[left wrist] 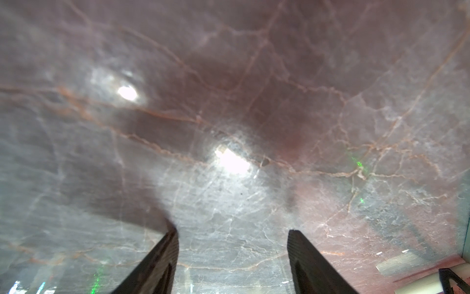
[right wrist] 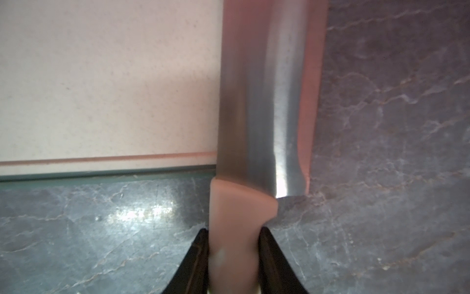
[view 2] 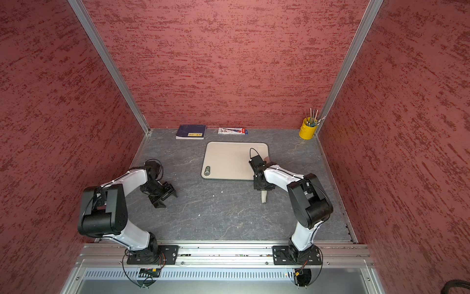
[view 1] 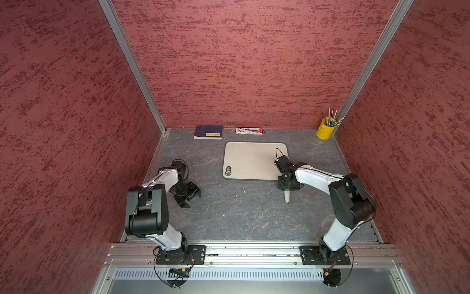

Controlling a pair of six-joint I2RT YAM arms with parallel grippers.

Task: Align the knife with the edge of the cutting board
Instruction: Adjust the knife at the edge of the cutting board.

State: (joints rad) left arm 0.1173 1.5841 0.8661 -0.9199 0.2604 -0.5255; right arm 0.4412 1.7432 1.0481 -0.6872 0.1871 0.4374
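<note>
The knife (right wrist: 267, 101) has a broad shiny blade that runs along the right edge of the beige cutting board (right wrist: 101, 76). Its pale handle (right wrist: 236, 216) sticks out past the board's near edge over the table. My right gripper (right wrist: 233, 230) is shut on that handle, one finger on each side. In both top views the handle's end (view 1: 287, 197) (view 2: 264, 198) shows below the right gripper (view 1: 286, 184), at the near right corner of the cutting board (view 1: 249, 160) (view 2: 229, 160). My left gripper (view 1: 189, 196) (left wrist: 232, 230) is open and holds nothing, low over bare table, left of the board.
A dark blue book (view 1: 208, 131) and a flat printed package (view 1: 250, 131) lie along the back wall. A yellow cup (view 1: 325, 128) holding thin tools stands in the back right corner. Red walls enclose the grey marbled table on three sides.
</note>
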